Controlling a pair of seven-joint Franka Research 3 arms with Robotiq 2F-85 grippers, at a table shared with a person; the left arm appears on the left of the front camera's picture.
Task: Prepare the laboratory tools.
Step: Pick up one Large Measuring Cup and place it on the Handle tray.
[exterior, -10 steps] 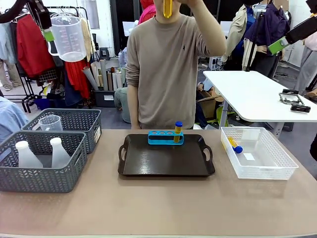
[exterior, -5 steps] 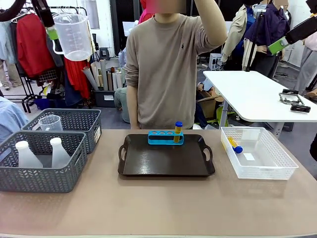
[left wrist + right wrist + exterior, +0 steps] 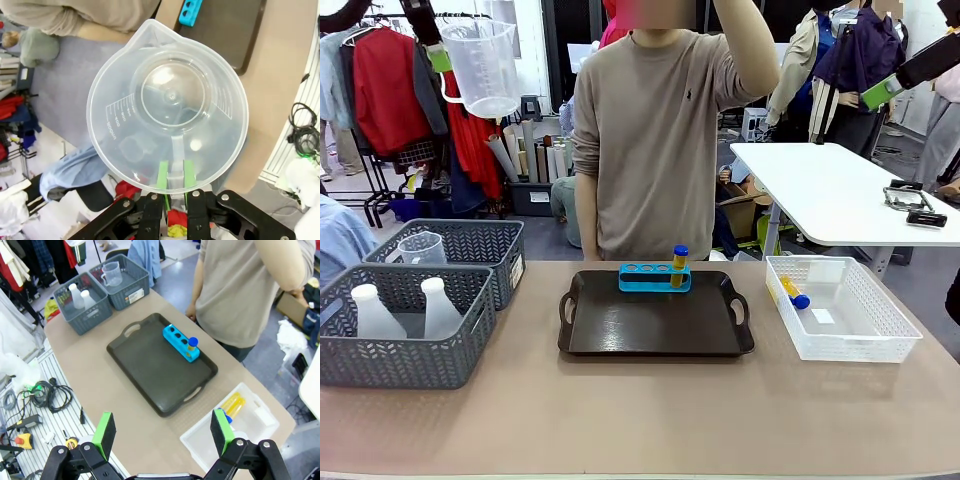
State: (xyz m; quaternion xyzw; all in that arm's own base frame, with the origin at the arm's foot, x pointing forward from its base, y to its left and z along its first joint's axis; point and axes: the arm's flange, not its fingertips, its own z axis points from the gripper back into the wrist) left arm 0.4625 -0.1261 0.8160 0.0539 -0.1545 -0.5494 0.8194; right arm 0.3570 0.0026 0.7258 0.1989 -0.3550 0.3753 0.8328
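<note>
**Beaker gripped high, one tube racked**

Front view: the left hand (image 3: pixel 442 58) is clenched on the handle of the clear plastic measuring beaker (image 3: pixel 485 62). It is held high above the bench's (image 3: pixel 640 420) left side, mouth up, its axis slightly tilted. The small blue four-hole rack (image 3: pixel 655 277) sits at the far edge of the dark brown handled tray (image 3: pixel 650 325). One blue-capped yellow-orange test tube (image 3: pixel 679 265) stands upright in its right end hole. In the white mesh basket (image 3: pixel 880 325), more capped tubes (image 3: pixel 790 291) lie flat, caps toward the robot. Two translucent white conical flasks (image 3: pixel 375 312) stand upright in the nearer grey mesh basket (image 3: pixel 410 360). The farther basket's white label (image 3: pixel 516 271) is unreadable. The right hand (image 3: pixel 880 92) hangs high at the right.

Left wrist view: the beaker's round mouth faces the camera, spout toward the top left. The green pads (image 3: pixel 162 176) pinch the handle. A white printed scale runs inside the wall, its figures too small to read.

Right wrist view: the right hand is released, its pads wide apart above the bench edge. The rack's long axis runs along the tray's far side.
</note>
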